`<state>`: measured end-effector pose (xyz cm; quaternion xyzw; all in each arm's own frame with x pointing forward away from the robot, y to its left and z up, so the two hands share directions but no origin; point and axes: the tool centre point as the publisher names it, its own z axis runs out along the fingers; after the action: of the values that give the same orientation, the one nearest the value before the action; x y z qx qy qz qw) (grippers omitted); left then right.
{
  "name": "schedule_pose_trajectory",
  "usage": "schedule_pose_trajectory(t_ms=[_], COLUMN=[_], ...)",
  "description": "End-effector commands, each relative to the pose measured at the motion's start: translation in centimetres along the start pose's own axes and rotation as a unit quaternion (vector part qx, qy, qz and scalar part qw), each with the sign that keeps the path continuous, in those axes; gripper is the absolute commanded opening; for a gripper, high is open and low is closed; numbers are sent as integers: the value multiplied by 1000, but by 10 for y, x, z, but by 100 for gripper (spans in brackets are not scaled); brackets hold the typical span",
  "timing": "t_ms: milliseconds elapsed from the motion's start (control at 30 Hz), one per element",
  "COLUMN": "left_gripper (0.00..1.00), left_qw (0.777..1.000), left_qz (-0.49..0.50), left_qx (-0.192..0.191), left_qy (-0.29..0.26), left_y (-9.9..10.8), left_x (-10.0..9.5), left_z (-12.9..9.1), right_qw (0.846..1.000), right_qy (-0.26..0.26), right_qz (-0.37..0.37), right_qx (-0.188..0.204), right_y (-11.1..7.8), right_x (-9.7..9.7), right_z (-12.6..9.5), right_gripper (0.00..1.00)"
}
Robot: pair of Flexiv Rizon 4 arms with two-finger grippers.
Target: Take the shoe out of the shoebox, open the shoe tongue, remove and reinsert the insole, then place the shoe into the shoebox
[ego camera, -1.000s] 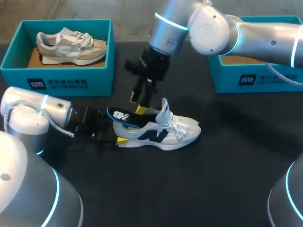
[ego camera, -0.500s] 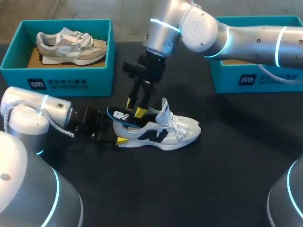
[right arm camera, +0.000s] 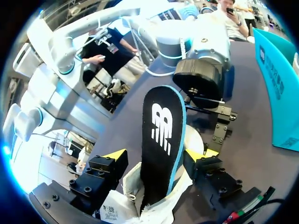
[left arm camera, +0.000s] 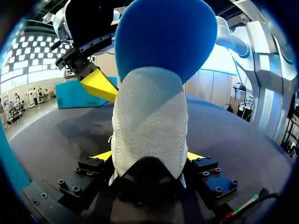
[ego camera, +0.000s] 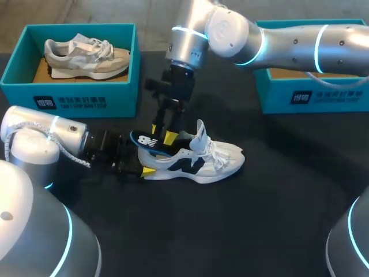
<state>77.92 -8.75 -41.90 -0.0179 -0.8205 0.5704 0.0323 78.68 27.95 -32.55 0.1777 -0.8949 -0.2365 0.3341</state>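
From overhead, the shoe (ego camera: pixel 196 160) is lying on its sole mid-surface, toe pointing towards the right arm's side and tongue standing up. The left claw (ego camera: pixel 144 166) is clamping the heel from behind. The insole (ego camera: pixel 149 141) is poking up and back out of the heel opening. The right claw (ego camera: pixel 163 133) is hanging over it, one yellow tip on each side.

From the left wrist, the pale heel (left arm camera: pixel 149 121) is sitting tight between both yellow tips, so that claw is gripping the shoe. The blue insole underside (left arm camera: pixel 163 37) is rising above it.

From the right wrist, the insole (right arm camera: pixel 161 140) is standing between the spread fingers (right arm camera: pixel 117 155), with a gap showing on at least one side. That claw is released, not pinching yet.

I'm judging the insole to be light, thin and floppy. It'll bend if it's taken near the tip, so the exposed heel end looks the best place to pinch it, flat across its faces. The shoe looks light and soft on top and firmer at the heel, which makes the heel a sound anchor.

The dark surface (ego camera: pixel 259 219) is also carrying a teal box (ego camera: pixel 69 98) with a second shoe (ego camera: pixel 86 55) in it. There's another teal box (ego camera: pixel 300 95) on the right arm's side.
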Motion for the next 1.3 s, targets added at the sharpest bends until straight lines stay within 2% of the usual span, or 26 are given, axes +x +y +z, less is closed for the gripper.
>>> schedule_pose_trajectory(t_ms=[33, 333, 533, 767, 1067, 1300], left_gripper=[0, 0, 0, 0, 0, 0], left_qw=[1000, 1000, 1000, 1000, 1000, 1000], left_qz=[0, 0, 0, 0, 0, 0], left_qx=[0, 0, 0, 0, 0, 0], left_qy=[0, 0, 0, 0, 0, 0], left_y=[4, 4, 4, 4, 4, 4], left_x=[0, 0, 0, 0, 0, 0], left_z=[0, 0, 0, 0, 0, 0], right_qw=[999, 997, 995, 995, 993, 993], right_qy=[39, 69, 91, 90, 106, 105], right_qz=[3, 21, 34, 46, 53, 55], right_qx=[5, 6, 4, 6, 8, 8], right_y=[2, -2, -7, -11, -11, -9], right_x=[-5, 3, 9, 8, 13, 9], right_z=[-1, 0, 10, 13, 18, 18], right_gripper=[75, 75, 77, 70, 56, 53])
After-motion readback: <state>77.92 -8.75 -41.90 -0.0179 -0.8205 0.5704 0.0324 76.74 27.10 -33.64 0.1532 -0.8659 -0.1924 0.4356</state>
